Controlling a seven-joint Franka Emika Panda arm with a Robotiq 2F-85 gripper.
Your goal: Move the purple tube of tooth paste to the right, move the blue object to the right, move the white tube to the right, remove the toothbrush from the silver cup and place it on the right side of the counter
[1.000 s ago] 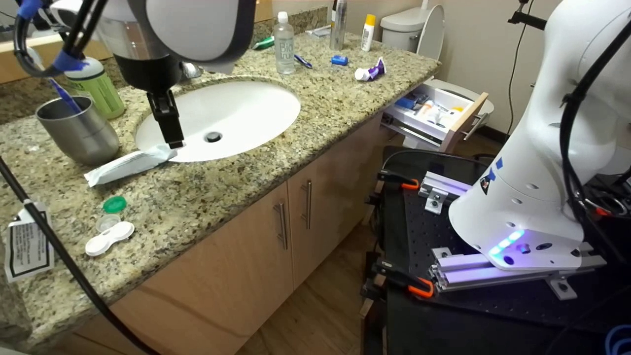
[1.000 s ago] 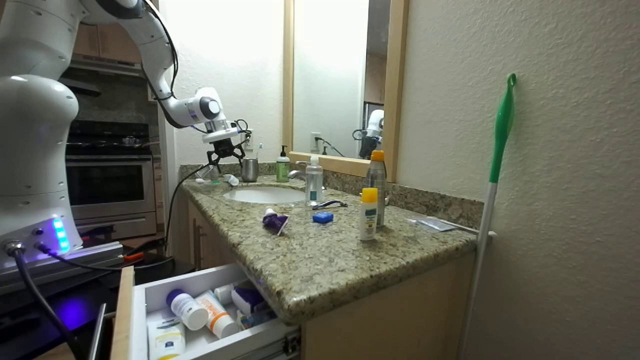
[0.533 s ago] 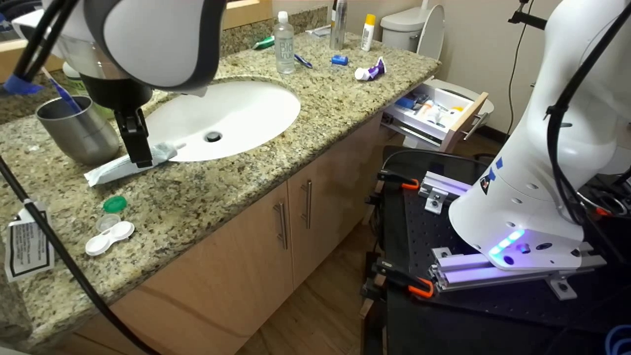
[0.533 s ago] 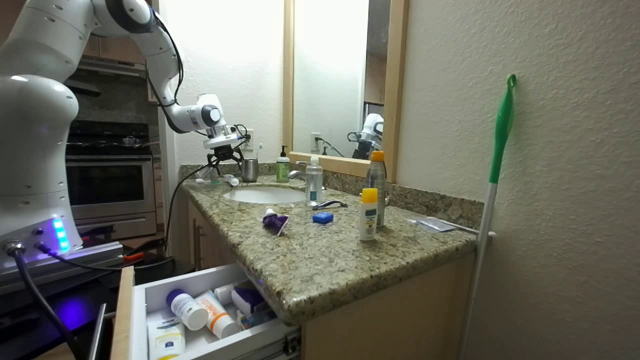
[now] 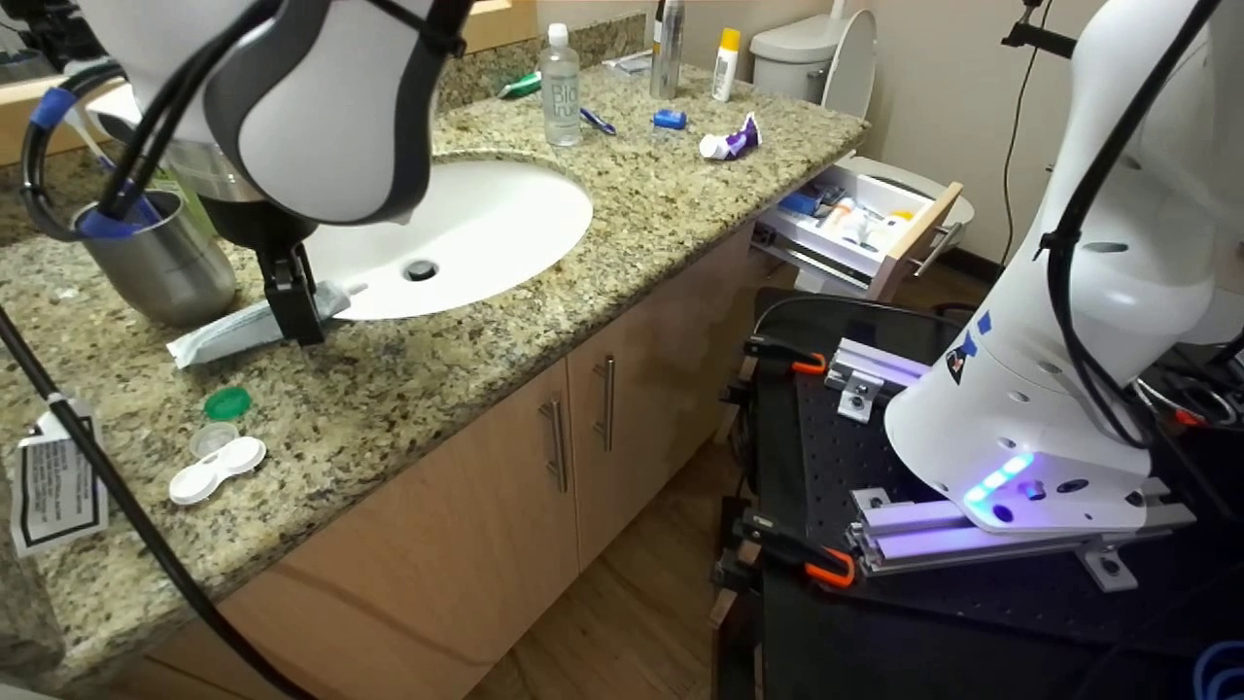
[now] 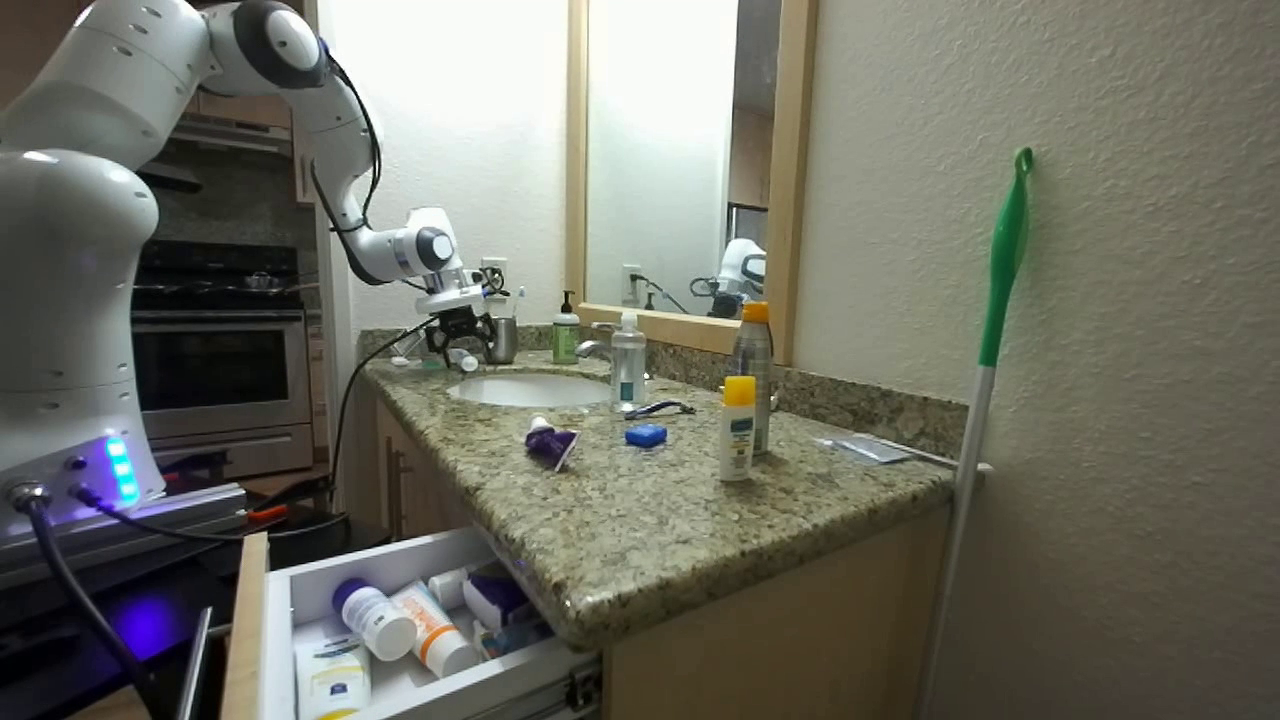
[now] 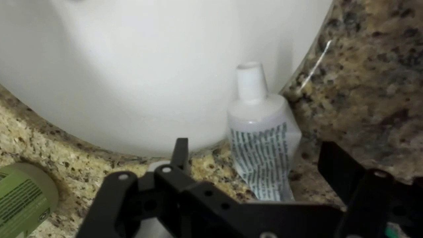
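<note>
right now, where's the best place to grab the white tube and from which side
Probably grip the white tube across its printed body, from above: it lies on the counter, thin end over the sink, and in the wrist view the open claw spans its width. The silver cup close to the tube's tail makes that side look tighter.

Speckled granite counter (image 6: 640, 530), on it silver cup (image 5: 170, 272), white tube (image 5: 233, 332), purple tube (image 6: 550, 446), blue object (image 6: 645, 435)

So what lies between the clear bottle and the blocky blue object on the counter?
What looks like a blue razor lies between the clear bottle and the blocky blue object; an exterior view shows it best.
</note>
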